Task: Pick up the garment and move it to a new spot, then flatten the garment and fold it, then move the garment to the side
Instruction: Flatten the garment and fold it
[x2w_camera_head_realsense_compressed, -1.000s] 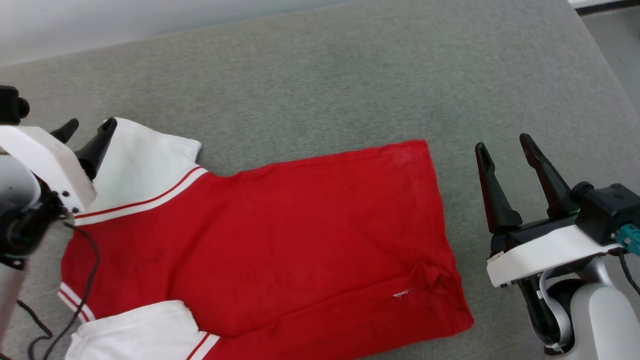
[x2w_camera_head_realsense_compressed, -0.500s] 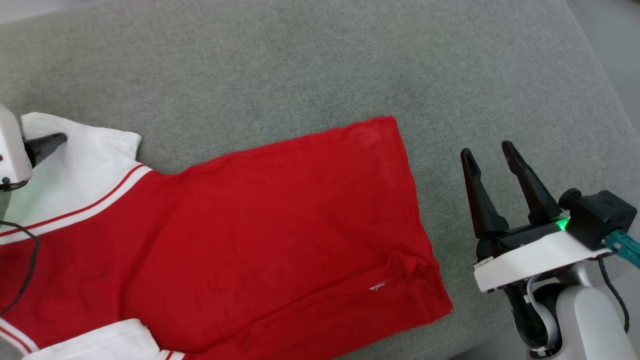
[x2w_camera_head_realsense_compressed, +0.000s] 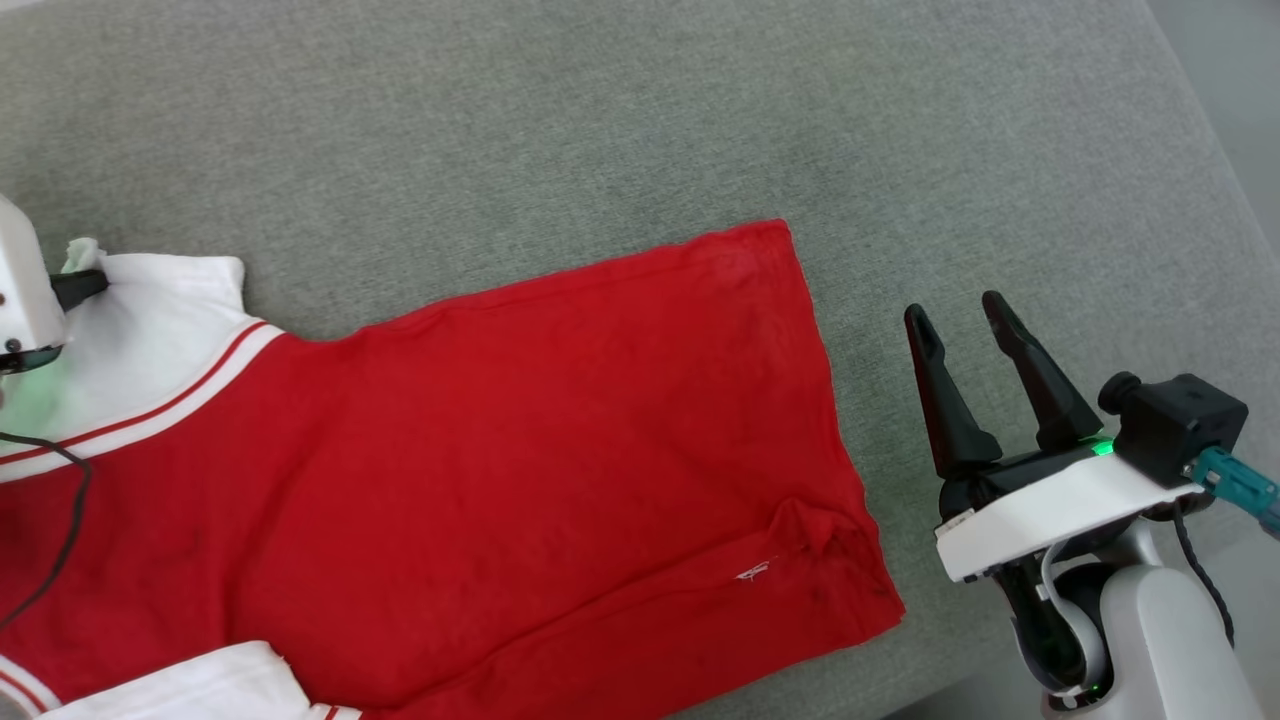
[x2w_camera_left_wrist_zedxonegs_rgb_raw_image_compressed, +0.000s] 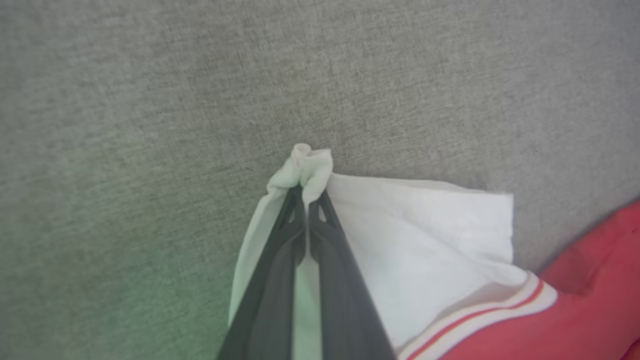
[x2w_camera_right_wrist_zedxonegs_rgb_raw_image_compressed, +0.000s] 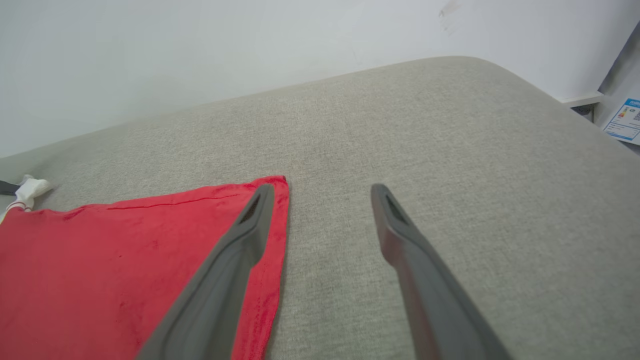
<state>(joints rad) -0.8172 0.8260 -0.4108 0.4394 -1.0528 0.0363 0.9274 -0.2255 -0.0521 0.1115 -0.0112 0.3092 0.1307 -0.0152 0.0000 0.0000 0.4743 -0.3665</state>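
Nearest the robot, the garment (x2w_camera_head_realsense_compressed: 560, 450), a red jersey-style T-shirt with white short sleeves edged in red stripes, lies spread flat. Its near and left parts run off the head view. The near white sleeve (x2w_camera_head_realsense_compressed: 190, 685) lies folded in over the red body. The straight hem (x2w_camera_head_realsense_compressed: 830, 400) faces the robot's right, with a small pucker towards its near corner.

Just beside that hem and apart from it, the right gripper (x2w_camera_head_realsense_compressed: 953, 308) hovers with its two long dark fingers spread and nothing between them. Open upholstery lies under it and to its right.

A thin black cable (x2w_camera_head_realsense_compressed: 60, 520) crosses the shirt at the left. Farther off there, the left gripper (x2w_camera_left_wrist_zedxonegs_rgb_raw_image_compressed: 306, 192) is pinched tight on the tip of the far white sleeve (x2w_camera_left_wrist_zedxonegs_rgb_raw_image_compressed: 425, 240), which bunches into a small crumple above the fingertips.

Past the garment's far edge, the grey woven upholstered surface (x2w_camera_head_realsense_compressed: 500, 120) stretches wide to a rounded far edge and corner. Behind it stand a pale wall (x2w_camera_right_wrist_zedxonegs_rgb_raw_image_compressed: 200, 50) and, at the right, a printed label (x2w_camera_right_wrist_zedxonegs_rgb_raw_image_compressed: 625, 117).
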